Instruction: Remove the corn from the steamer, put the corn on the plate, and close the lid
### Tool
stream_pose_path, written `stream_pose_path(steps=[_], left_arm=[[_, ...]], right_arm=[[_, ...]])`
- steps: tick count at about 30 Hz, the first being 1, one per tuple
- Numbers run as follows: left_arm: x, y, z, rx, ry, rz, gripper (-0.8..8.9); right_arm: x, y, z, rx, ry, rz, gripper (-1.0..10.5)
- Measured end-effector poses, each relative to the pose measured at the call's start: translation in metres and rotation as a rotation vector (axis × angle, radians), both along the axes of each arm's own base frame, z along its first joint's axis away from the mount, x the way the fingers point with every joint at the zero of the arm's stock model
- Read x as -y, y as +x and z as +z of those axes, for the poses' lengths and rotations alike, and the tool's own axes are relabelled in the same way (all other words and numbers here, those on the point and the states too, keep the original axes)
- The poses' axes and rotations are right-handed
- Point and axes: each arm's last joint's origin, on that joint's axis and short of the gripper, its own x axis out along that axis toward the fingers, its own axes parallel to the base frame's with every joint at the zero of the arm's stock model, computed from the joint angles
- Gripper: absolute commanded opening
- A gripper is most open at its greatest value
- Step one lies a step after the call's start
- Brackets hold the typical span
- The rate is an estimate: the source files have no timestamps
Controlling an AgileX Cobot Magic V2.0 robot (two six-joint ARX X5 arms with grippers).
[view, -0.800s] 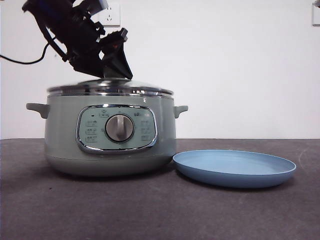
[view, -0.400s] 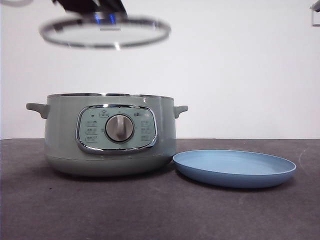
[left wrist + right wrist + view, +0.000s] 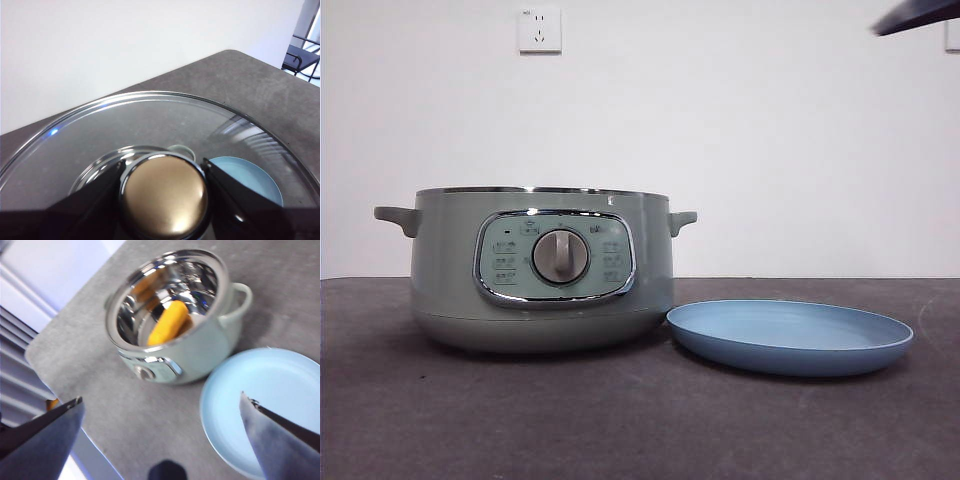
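Observation:
The sage-green steamer (image 3: 540, 265) stands open on the table, left of the light-blue plate (image 3: 790, 335). Seen from above in the right wrist view, the orange-yellow corn (image 3: 169, 322) lies slanted inside the steamer (image 3: 200, 357), with the plate (image 3: 260, 390) beside it. My right gripper (image 3: 160, 400) hovers high over both, open and holding nothing; it shows as a dark tip (image 3: 915, 15) in the front view. My left gripper (image 3: 164, 200) is shut on the knob of the glass lid (image 3: 150, 120), held in the air out of the front view.
Dark grey tabletop (image 3: 620, 420) runs in front of the pot and plate. A white wall with a socket (image 3: 539, 29) stands behind. The table's edge (image 3: 60, 390) lies close to the steamer in the right wrist view.
The lid rose off the steamer with the left gripper and left the front view at the top. A dark arm tip has come in at the upper right corner.

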Motion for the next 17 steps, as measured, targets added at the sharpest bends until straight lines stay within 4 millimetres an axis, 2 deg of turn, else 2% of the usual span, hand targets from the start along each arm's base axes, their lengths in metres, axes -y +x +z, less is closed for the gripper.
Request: stream_pose_path(steps=[4,8,17], left_arm=[[-0.016,-0.039,0.005,0.006,0.008,0.03,-0.08],[-0.029,-0.07,0.004,-0.006,0.025,0.065,-0.08],[-0.05,-0.123,-0.005,-0.045,0.047,0.082,-0.08]], right_arm=[[-0.024,0.017,0.0,0.008,-0.016,0.018,6.0],[-0.057,0.036,0.004,-0.005,-0.054,0.052,6.0],[-0.142,0.089,0.014,-0.015,-0.153,0.094,6.0]])
